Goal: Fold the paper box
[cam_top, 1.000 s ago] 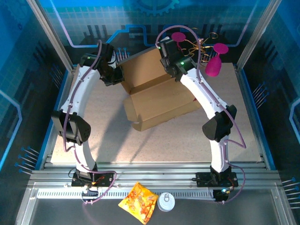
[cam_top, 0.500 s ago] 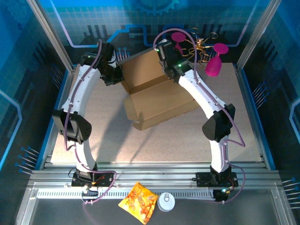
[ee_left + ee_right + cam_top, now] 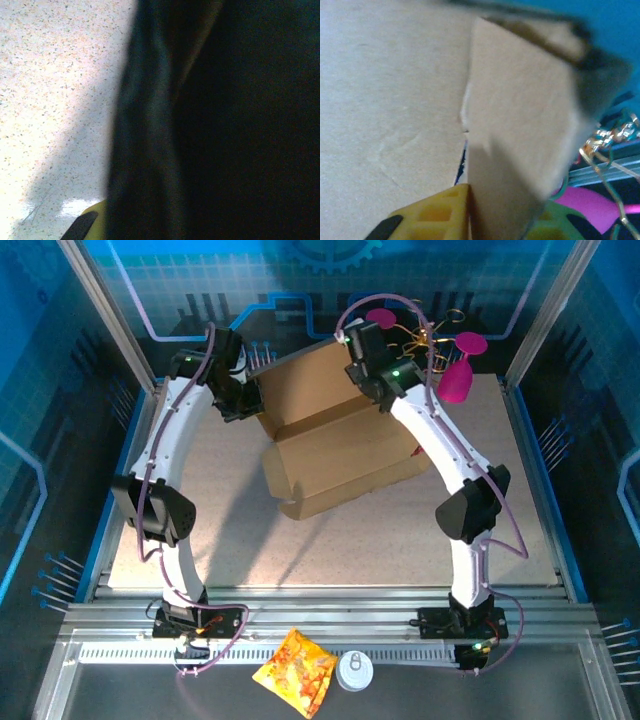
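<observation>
Reaching in from both sides, the left gripper (image 3: 248, 400) is closed at the upper-left edge of the paper box (image 3: 340, 455), frame centre; the right gripper (image 3: 352, 355) straddles its raised flap, grip unclear. Speckled table (image 3: 230, 530), blue panelled walls (image 3: 200, 280) behind.

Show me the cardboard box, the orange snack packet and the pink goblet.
paper box (image 3: 340, 455), top view, front panel.
snack packet (image 3: 296, 670), top view, middle.
pink goblet (image 3: 455, 383), top view, bowl.

The paper box (image 3: 340, 455) fills the table's (image 3: 380, 550) far middle, pink goblets (image 3: 458, 380) its far-right corner; near half passable.
</observation>
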Tool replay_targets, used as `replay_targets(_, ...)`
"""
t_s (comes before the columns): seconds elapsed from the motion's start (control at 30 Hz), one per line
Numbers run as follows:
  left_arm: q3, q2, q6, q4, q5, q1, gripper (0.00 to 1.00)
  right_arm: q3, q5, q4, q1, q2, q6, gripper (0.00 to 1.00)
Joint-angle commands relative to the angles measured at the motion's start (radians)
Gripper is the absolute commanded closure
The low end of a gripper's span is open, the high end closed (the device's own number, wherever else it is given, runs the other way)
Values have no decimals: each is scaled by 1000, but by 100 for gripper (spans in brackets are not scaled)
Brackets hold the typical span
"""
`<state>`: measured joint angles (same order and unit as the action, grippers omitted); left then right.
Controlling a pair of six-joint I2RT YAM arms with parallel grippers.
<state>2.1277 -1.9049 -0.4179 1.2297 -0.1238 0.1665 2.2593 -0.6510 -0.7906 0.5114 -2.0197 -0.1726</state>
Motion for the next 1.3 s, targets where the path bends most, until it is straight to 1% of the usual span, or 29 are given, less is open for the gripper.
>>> replay_targets(0.0, 46, -13, -28, 54, 16, -19, 100, 91, 127, -167, -77, 14, 93, 71)
replay_targets(0.07, 48, -14, -30, 54, 13, -19, 100, 119, 182, -199, -93, 5, 115, 66)
replay_targets(0.13, 48, -16, -34, 52, 11, -18, 100, 132, 206, -219, -101, 1, 131, 60)
replay_targets(0.2, 48, -16, -36, 50, 12, -18, 100, 135, 215, -236, -103, -5, 140, 57)
replay_targets(0.37, 55, -19, -37, 51, 10, -18, 100, 91, 196, -233, -108, -8, 150, 57)
replay_targets(0.5, 57, -19, -35, 53, 12, -19, 100, 90, 162, -219, -108, -19, 149, 64)
replay_targets(0.57, 57, -19, -34, 54, 14, -19, 100, 98, 135, -221, -104, -26, 145, 63)
replay_targets(0.63, 58, -20, -35, 54, 14, -19, 100, 92, 97, -222, -96, -28, 141, 59)
replay_targets(0.67, 61, -22, -36, 54, 14, -19, 100, 84, 87, -221, -95, -28, 143, 63)
replay_targets(0.73, 66, -23, -36, 57, 18, -18, 100, 71, 42, -215, -90, -25, 143, 100)
replay_targets(0.87, 68, -25, -38, 62, 24, -19, 100, 70, -40, -193, -76, -22, 121, 100)
replay_targets(0.93, 67, -26, -40, 63, 27, -20, 100, 82, -26, -193, -74, -18, 122, 100)
replay_targets(0.97, 68, -28, -40, 63, 28, -20, 100, 93, 26, -198, -77, -14, 128, 85)
replay_targets(1.0, 69, -29, -41, 63, 29, -21, 100, 101, 133, -205, -88, -3, 137, 65)
replay_targets(1.03, 71, -31, -39, 65, 28, -22, 100, 107, 259, -211, -102, 8, 145, 51)
replay_targets(1.07, 75, -33, -40, 69, 30, -23, 100, 112, 399, -219, -121, 18, 151, 42)
replay_targets(1.1, 81, -38, -41, 75, 32, -25, 100, 109, 502, -220, -133, 32, 153, 36)
replay_targets(1.13, 86, -41, -42, 83, 36, -27, 100, 93, 584, -215, -138, 48, 146, 34)
replay_targets(1.2, 97, -48, -41, 98, 42, -33, 100, 5, 745, -167, -153, 109, 146, 29)
replay_targets(1.27, 97, -48, -43, 102, 44, -36, 100, -116, 819, -81, -164, 178, 160, 27)
